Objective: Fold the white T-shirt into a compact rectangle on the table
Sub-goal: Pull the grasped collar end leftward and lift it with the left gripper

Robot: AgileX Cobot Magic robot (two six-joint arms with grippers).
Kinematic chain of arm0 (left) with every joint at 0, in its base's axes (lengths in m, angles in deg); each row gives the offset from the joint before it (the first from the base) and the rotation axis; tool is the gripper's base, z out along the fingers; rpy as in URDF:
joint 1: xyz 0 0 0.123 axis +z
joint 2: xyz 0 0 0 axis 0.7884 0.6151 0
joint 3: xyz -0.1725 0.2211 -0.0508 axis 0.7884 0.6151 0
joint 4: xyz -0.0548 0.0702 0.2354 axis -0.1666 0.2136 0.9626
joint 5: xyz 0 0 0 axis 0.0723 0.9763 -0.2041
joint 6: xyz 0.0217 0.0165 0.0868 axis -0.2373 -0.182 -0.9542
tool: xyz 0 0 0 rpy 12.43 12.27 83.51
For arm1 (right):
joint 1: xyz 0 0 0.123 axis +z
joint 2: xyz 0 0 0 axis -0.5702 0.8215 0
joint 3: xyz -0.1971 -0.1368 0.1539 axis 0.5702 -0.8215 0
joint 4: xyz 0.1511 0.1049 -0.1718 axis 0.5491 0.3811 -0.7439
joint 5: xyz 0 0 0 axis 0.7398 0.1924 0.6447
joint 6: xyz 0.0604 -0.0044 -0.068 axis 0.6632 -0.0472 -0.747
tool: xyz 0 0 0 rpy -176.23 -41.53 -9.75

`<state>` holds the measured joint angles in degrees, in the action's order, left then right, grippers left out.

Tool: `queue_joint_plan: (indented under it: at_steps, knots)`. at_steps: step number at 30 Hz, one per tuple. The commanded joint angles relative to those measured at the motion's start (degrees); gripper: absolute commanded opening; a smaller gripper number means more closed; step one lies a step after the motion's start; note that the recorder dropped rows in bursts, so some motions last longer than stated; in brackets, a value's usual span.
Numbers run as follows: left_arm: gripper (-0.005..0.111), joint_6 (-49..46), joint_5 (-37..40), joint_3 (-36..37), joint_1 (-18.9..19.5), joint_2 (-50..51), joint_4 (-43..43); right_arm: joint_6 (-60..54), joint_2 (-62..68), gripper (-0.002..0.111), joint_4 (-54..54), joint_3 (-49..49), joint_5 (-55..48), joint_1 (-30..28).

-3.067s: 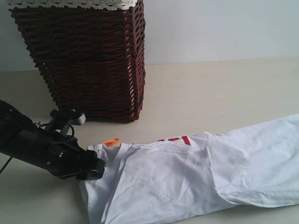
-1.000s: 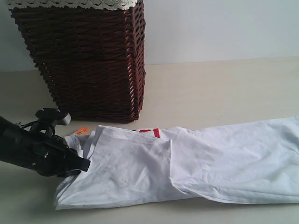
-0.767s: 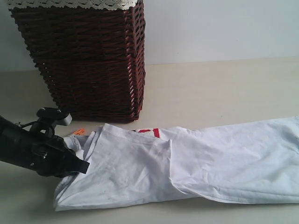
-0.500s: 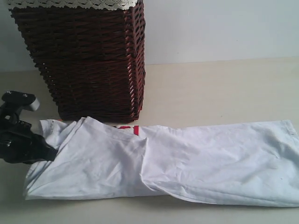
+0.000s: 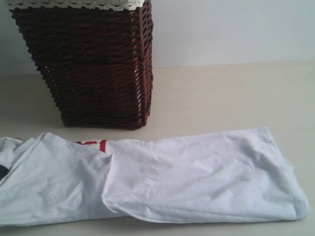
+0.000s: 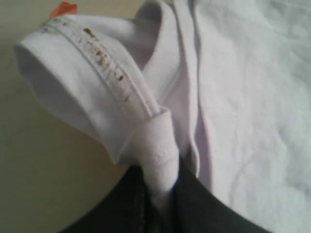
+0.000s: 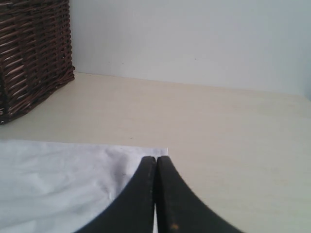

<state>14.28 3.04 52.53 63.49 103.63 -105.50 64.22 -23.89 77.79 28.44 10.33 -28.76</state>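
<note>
The white T-shirt (image 5: 172, 182) lies stretched out lengthwise across the table (image 5: 221, 98), folded over itself into a long band. A bit of red lettering (image 5: 96, 144) peeks out near its left part. In the left wrist view my left gripper (image 6: 163, 189) is shut on a bunched strip of the shirt's collar (image 6: 112, 82), with the orange neck tag (image 6: 63, 8) beyond it. My right gripper (image 7: 155, 160) is shut with nothing in it, well above the table. Neither arm shows clearly in the exterior view.
A tall brown wicker basket (image 5: 93, 64) with white lace edging stands at the back left, just behind the shirt's left part; it also shows in the right wrist view as the basket (image 7: 29, 53). A pale wall (image 5: 231, 29) closes the table's far side.
The shirt has slid well to the left, pulled by my left gripper, which has almost left the exterior view. The shirt's right end now lies fully in view.
</note>
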Motion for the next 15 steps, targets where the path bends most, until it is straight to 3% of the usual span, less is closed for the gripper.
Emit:
queue_joint_plan:
  at_steps: [1, 15]
  knots:
    - [0.0, 0.0, -0.5, 0.2, 4.7, -0.8, 0.8, 0.1, -0.2, 0.0, -0.1, -0.3, 0.3, 0.0]
    - [0.0, -3.0, -0.3, 0.2, 17.2, -0.8, 3.2, 0.1, -0.2, 0.0, -0.1, -0.3, 0.3, 0.0]
